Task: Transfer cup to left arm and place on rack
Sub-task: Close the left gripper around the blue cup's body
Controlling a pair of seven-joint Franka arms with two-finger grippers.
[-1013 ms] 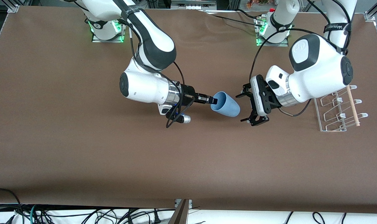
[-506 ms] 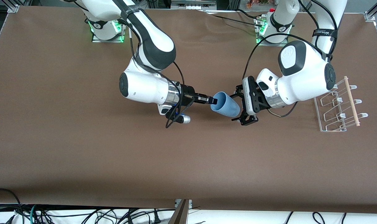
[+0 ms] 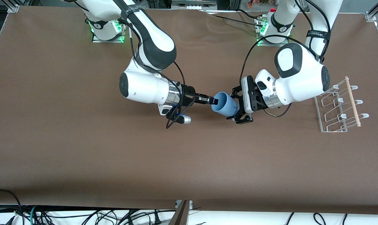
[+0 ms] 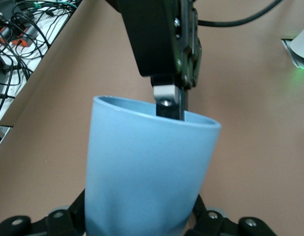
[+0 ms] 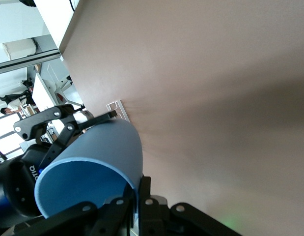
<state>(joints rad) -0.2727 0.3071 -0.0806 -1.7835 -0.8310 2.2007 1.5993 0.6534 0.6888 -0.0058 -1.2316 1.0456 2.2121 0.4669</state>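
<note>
Hanging above the middle of the brown table (image 3: pixel 82 150), the blue cup (image 3: pixel 224 104) lies tipped on its side in the air, its open mouth turned toward the right arm's end. The right gripper (image 3: pixel 214 101) has it by the rim, one finger inside the mouth and one outside, pressed together on the wall at about nine o'clock of the cup in the front view. The left wrist view shows that same pinch from the base end: a black finger dips over the lip of the cup (image 4: pixel 147 172).

At three o'clock of the cup sits the left gripper (image 3: pixel 235 105), coming in from the left arm (image 3: pixel 296 76). Its jaws are spread wide, one finger at the cup's one o'clock, the other at its five o'clock, so they straddle the tapered base. Whether the pads touch the cup yet, I cannot tell.

The white wire rack (image 3: pixel 340 107) stands on the table at three o'clock of the left gripper, well apart from it, toward the left arm's end, its wooden rod (image 3: pixel 353 101) lying across the loops.
</note>
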